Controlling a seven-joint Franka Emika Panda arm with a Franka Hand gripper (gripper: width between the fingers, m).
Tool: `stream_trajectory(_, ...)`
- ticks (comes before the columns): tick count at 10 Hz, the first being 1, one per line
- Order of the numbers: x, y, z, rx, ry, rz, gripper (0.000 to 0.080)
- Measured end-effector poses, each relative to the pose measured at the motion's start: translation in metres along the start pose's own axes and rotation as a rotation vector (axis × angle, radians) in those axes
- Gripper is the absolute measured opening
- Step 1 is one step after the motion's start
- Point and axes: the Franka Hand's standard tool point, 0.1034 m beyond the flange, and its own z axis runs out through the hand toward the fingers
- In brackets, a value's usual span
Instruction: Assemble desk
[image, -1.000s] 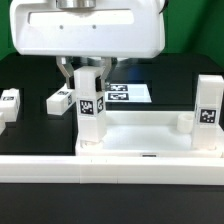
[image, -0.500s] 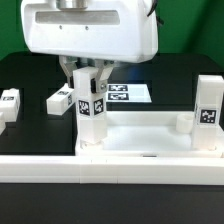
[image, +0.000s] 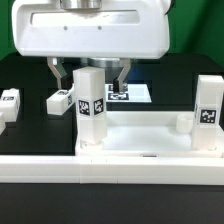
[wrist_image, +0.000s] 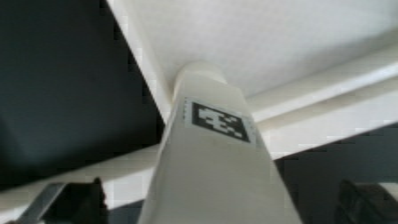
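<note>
1. The gripper (image: 89, 82) hangs pointing straight down beneath its broad white wrist housing (image: 90, 30) (plainest in the exterior view).
2. Its jaws stand wide apart, with one dark finger (image: 60, 76) out to each side.
3. In the wrist view both fingertips (wrist_image: 64, 200) show as dim, blurred shapes, well apart.

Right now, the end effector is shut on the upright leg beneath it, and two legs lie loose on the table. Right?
No: the end effector is open, its fingers clear of the upright leg on both sides, as the exterior view shows, and two legs do lie loose on the table.
</note>
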Motion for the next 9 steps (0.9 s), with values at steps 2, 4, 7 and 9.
stream_trajectory(2,-0.0004,-0.0014,0.0001,0.000,0.000,-0.212,0.0649)
stream_trajectory(4,-0.0008,-0.0027,0.0002,0.000,-0.001,-0.464,0.0648)
stream_trajectory(7,-0.0001,-0.0008,-0.0003,-0.002,-0.001,-0.760,0.0648)
stream_trajectory(9,0.0008,0.0040,-0.0004,-0.008,-0.003,-0.940,0.0648)
